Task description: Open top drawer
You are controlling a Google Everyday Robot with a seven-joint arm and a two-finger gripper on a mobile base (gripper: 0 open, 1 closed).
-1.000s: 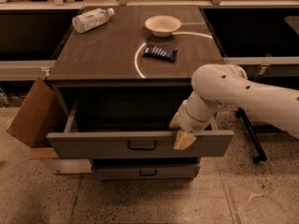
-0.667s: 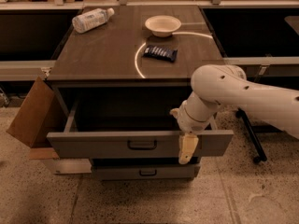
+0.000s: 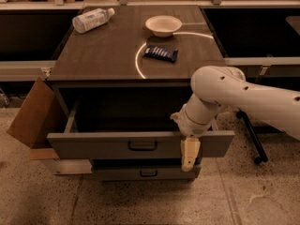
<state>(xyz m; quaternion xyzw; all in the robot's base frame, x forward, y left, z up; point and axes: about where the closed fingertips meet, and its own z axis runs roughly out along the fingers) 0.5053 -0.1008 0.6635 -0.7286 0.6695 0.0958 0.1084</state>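
Note:
The top drawer (image 3: pixel 93 145) is a wide grey front with a small black bar handle (image 3: pixel 142 146) at its centre. It stands pulled out from the dark cabinet, its inside dark. My gripper (image 3: pixel 189 155) straddles the drawer front's top edge, right of the handle, pointing down with one finger inside and one in front. It holds nothing that I can see. The white arm (image 3: pixel 234 93) reaches in from the right.
A narrower grey drawer front (image 3: pixel 146 173) sits below. On the cabinet top lie a plastic bottle (image 3: pixel 92 19), a white bowl (image 3: pixel 163 25) and a dark snack packet (image 3: pixel 161 53). A cardboard flap (image 3: pixel 33 114) leans at the left. A chair leg with a caster (image 3: pixel 253 139) stands at the right.
The gripper has opened wider at the drawer's top edge. The drawer stays pulled out.

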